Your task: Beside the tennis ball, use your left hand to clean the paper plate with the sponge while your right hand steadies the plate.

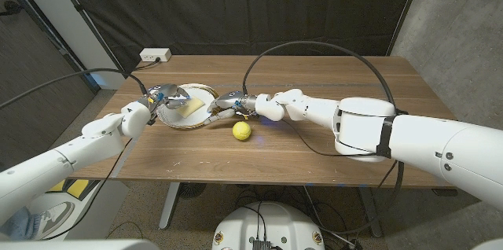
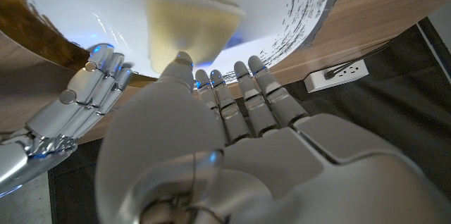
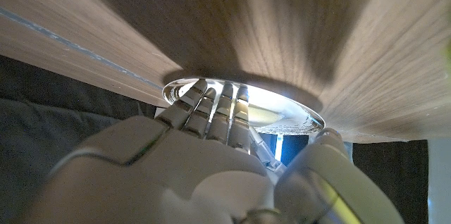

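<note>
The white paper plate (image 1: 174,115) sits at the table's left middle with the yellow sponge (image 1: 191,105) lying on it. My left hand (image 1: 159,95) is at the plate's left rim. In the left wrist view its fingers (image 2: 243,86) stretch out to the rim of the plate (image 2: 289,13) and its thumb tip meets the near end of the sponge (image 2: 187,30), with no grip on it. My right hand (image 1: 226,105) holds the plate's right rim, fingers (image 3: 211,104) over the edge of the plate (image 3: 292,115). The tennis ball (image 1: 241,130) lies just right of the plate, in front of my right hand.
A white power strip (image 1: 155,56) lies at the table's far left corner. A black cable (image 1: 314,44) arcs over the table behind my right arm. Bare wood spreads across the right half and the front.
</note>
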### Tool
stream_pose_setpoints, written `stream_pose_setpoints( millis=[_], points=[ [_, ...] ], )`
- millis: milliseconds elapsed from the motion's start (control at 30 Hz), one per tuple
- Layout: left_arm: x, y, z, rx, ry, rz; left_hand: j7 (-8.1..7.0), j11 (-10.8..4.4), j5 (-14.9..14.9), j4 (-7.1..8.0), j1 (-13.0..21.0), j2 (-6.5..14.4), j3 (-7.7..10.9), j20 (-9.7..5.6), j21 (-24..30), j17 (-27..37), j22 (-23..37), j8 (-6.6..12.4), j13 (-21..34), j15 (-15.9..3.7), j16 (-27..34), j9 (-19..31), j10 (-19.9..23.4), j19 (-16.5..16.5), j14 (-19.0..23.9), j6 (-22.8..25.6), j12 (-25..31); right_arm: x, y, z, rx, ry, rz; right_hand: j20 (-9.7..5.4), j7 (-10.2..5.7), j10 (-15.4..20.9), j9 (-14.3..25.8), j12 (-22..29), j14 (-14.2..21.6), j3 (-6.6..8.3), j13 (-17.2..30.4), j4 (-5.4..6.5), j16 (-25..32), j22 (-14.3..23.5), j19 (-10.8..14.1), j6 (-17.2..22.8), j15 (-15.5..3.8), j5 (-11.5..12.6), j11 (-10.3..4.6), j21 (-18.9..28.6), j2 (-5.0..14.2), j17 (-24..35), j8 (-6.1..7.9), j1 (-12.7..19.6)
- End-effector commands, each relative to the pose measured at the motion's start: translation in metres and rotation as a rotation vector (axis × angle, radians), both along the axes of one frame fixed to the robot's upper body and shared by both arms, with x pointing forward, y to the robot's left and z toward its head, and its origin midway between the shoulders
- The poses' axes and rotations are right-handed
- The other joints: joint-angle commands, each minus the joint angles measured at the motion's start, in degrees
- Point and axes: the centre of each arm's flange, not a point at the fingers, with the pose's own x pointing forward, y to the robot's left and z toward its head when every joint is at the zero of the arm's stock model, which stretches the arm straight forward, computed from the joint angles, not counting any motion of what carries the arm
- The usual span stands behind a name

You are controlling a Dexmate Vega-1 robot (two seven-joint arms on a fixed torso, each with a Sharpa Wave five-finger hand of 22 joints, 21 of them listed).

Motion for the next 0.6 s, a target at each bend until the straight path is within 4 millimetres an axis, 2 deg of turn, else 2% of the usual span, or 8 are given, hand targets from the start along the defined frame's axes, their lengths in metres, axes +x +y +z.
stream_pose_setpoints(
  millis=[33,267,600],
  points=[
    [0.006,-0.013,-0.008,0.042,0.009,-0.007,0.00,-0.13,-0.03,-0.10,0.21,-0.30,0.25,-0.88,0.32,0.11,0.05,-0.02,0.07,-5.45,0.07,0.11,0.23,0.00,0.39,0.50,-0.18,-0.004,0.000,-0.003,-0.059,-0.039,0.036,-3.46,0.58,1.09,0.20,0.37,0.88,-0.05,0.16,-0.38,0.25,0.24,0.78,1.00,-1.05,0.24,0.21,0.33,0.44,0.17,0.39,0.01],
    [0.001,-0.016,-0.010,0.051,0.012,-0.008,0.08,-0.26,-0.05,-0.06,0.14,-0.33,0.29,-0.90,0.34,0.11,0.05,0.00,0.07,-5.53,0.12,0.11,0.49,-0.01,0.56,0.72,-0.11,-0.003,0.003,-0.004,-0.097,-0.064,0.025,-3.47,0.75,1.10,0.20,0.31,0.89,-0.06,0.15,-0.40,0.16,0.25,0.76,1.18,-1.07,0.25,0.28,0.28,0.46,0.16,0.37,0.00],
    [-0.025,-0.011,-0.015,0.035,-0.027,0.009,-0.21,-0.61,-0.11,0.00,-0.07,-0.56,0.34,-1.41,0.85,0.04,0.09,0.59,0.04,-6.20,0.71,0.05,2.41,1.11,2.67,2.99,0.43,0.001,0.006,-0.002,-0.105,-0.071,-0.013,-3.41,0.82,0.80,0.19,0.05,0.88,-0.08,0.14,-0.45,0.00,0.26,0.73,1.04,-0.82,0.26,0.34,0.19,0.52,0.17,0.13,0.00]
  ],
)
